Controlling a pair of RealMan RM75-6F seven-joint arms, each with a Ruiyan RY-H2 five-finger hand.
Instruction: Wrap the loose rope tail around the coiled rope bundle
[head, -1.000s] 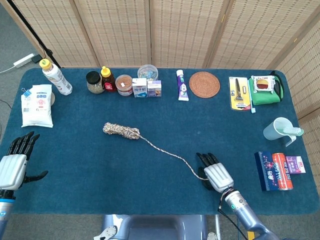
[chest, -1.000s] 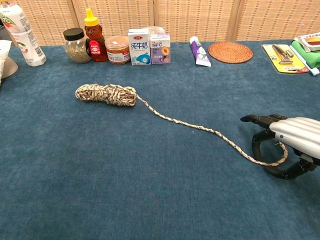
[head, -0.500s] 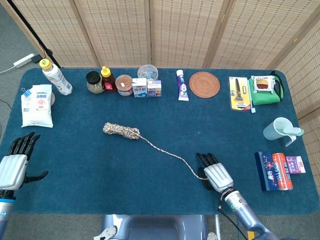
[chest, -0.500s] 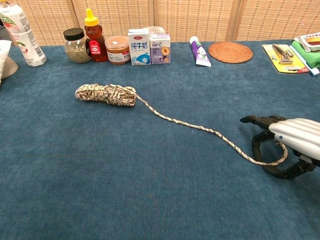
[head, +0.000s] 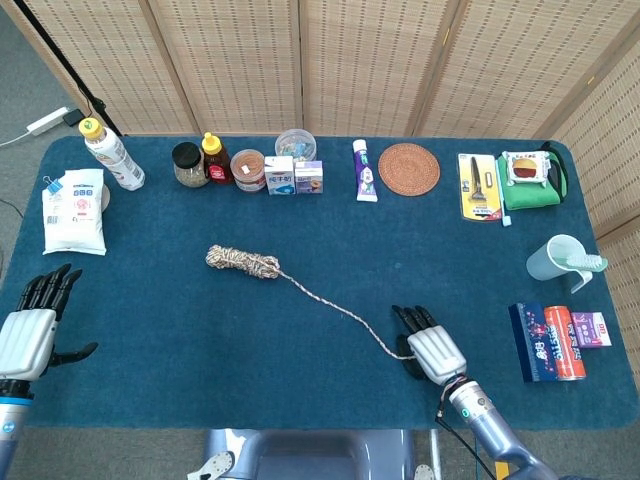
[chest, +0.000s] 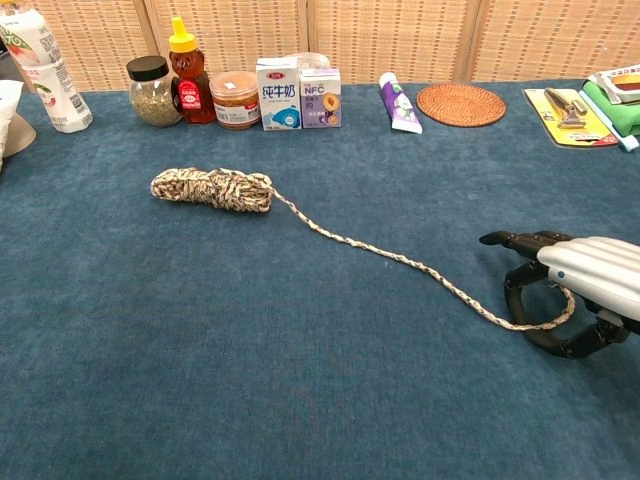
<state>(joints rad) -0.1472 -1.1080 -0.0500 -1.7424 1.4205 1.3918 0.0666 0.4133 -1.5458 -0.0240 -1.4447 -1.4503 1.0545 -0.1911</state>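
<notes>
— Since a second ago, what's changed?
— Hardly anything: your right hand (chest: 575, 295) still grips the rope tail (chest: 400, 257); left hand (head: 30, 335) still open. Coiled rope bundle (head: 243, 262) lies mid-surface, toward ten o'clock of that grip; jars (head: 187, 163) beyond.

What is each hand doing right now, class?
Left hand: open, fingers apart, holding nothing.
Right hand: holds the end of the rope tail, fingers curled around it.

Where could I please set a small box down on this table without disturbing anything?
Bare cloth lies between the left hand and the coiled rope bundle, and right of the rope tail toward the cup. The back row around the milk cartons is crowded.
</notes>
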